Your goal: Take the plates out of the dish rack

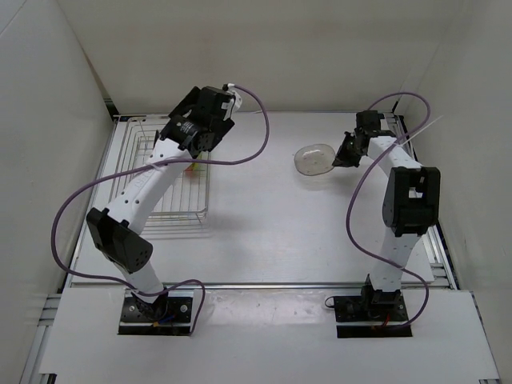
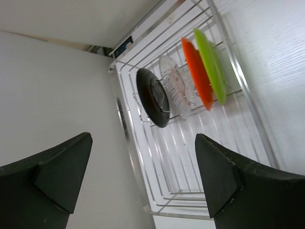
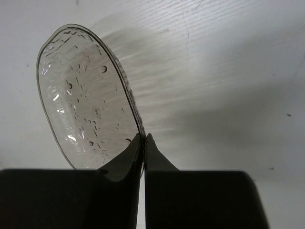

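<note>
1. The right fingers (image 3: pixel 157 162) are pinched nearly shut on the rim of the held clear plate (image 3: pixel 86 100). Only the thin edge is caught between them, which suits a shallow dish with nothing else to grip.
2. That plate hangs tilted, its face turned toward the wrist camera, over open worktop (image 1: pixel 264 232) well apart from the dish rack (image 2: pixel 176 162). It looks like a set-down spot chosen to leave room for more. Whether its far edge already touches the surface I cannot tell.
3. The left fingers (image 2: pixel 57 176) are spread wide with nothing between them. They hover above the rack and look down its length, probably lining up the next pick.
4. Four plates stand on edge in the rack's wire slots, in a close row: the black plate (image 2: pixel 152 98), the racked clear plate (image 2: pixel 177 93), the orange plate (image 2: pixel 196 74) and the lime green plate (image 2: pixel 210 64). Standing upright leaves their rims exposed from above, so a rim pinch is the natural grasp here too.
5. The black plate is the end one nearest the open stretch of rack, so it has the freest side for a finger to slip in. The middle two sit tight against their neighbours (little gap shows between clear and orange).
6. My reading is that the unloading is early: one plate is out and not yet released, and four are to come.
7. A risk is that the thin pinch lets the clear plate pivot or slip if it is lowered unevenly.
</note>
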Controlling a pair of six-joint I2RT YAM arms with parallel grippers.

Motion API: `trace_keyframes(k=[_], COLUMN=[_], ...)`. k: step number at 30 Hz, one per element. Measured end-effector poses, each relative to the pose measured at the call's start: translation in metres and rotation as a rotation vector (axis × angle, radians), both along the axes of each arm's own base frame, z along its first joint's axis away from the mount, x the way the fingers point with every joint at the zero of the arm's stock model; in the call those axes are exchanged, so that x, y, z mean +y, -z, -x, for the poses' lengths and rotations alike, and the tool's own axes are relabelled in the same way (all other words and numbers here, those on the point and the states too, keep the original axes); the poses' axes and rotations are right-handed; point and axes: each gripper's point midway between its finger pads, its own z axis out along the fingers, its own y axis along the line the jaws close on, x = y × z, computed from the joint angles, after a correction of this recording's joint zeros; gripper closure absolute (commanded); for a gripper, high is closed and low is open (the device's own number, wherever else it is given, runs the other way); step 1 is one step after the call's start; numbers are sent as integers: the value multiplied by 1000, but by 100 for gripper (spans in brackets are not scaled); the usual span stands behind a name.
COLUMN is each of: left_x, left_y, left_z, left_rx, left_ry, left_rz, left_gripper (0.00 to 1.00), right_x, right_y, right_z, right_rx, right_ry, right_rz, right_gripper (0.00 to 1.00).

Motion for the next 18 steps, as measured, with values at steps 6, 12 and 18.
trace_keyframes(k=[6, 12, 18], left_x=[-1, 4, -5], left_y=[-24, -35, -28], left_z=[-1, -2, 2], left_rx=[-23, -32, 7], left_ry=[8, 0, 27], left_rz=[203, 331, 369], left_gripper=[0, 0, 0], right_x=[-2, -1, -4], right_y=[31, 39, 39], right_z=[-11, -12, -18], right_rx=[62, 92, 90], right_ry=[61, 110, 137], right_rz=[-26, -51, -51], right_gripper=[100, 100, 96])
